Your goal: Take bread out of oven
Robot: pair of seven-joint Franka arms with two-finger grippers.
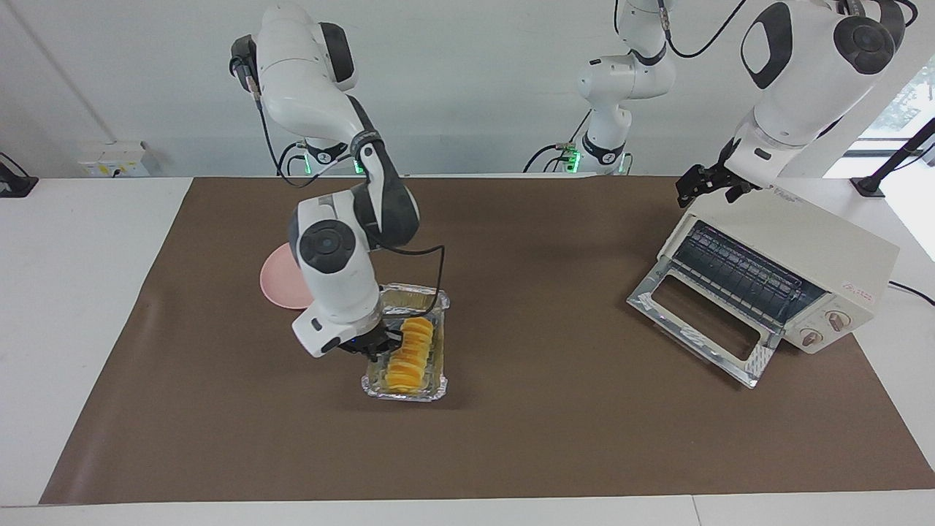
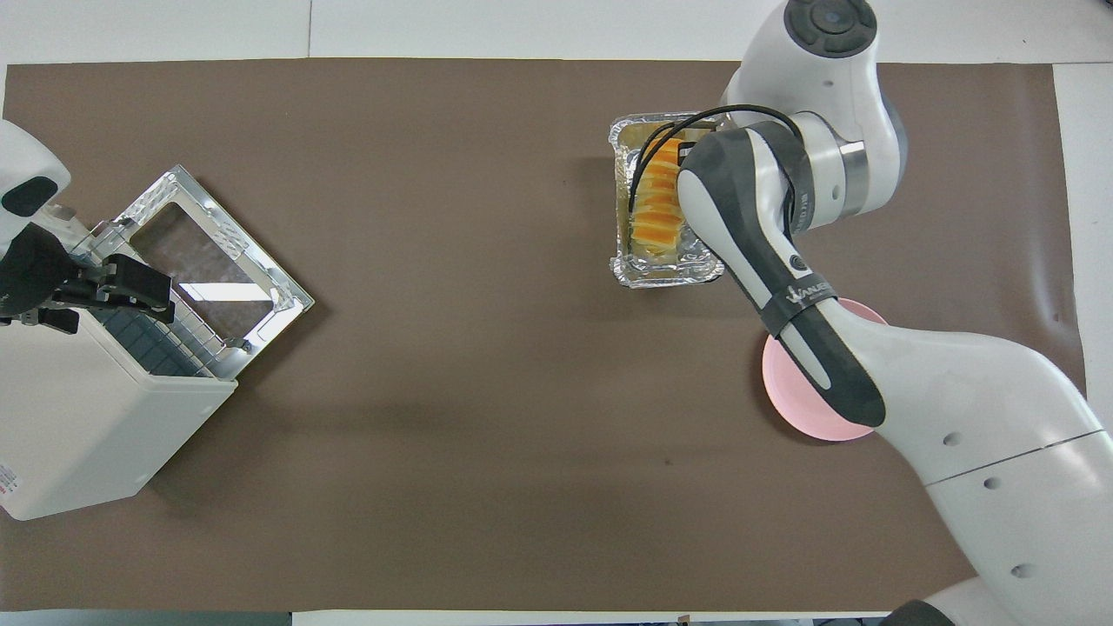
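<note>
Bread [image 1: 409, 354] lying in foil tray [image 1: 380, 386] held above brown tabletop [image 1: 540, 409], well apart from toaster oven [image 1: 818, 256], just beside pink plate [image 1: 277, 285]. Oven door [image 1: 697, 321] dropped open. Right gripper [image 1: 386, 342] down at bread, fingers pinching tray's rim. Left gripper [image 1: 705, 183] waiting over oven top, fingers open.

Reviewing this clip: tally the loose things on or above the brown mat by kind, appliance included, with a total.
Golden-yellow ridged bread loaf, lying in the foil tray: 1
Crinkled silver foil tray: 1
Round pink plate: 1
Cream-white toaster oven, door dropped open: 1
Total: 4
</note>
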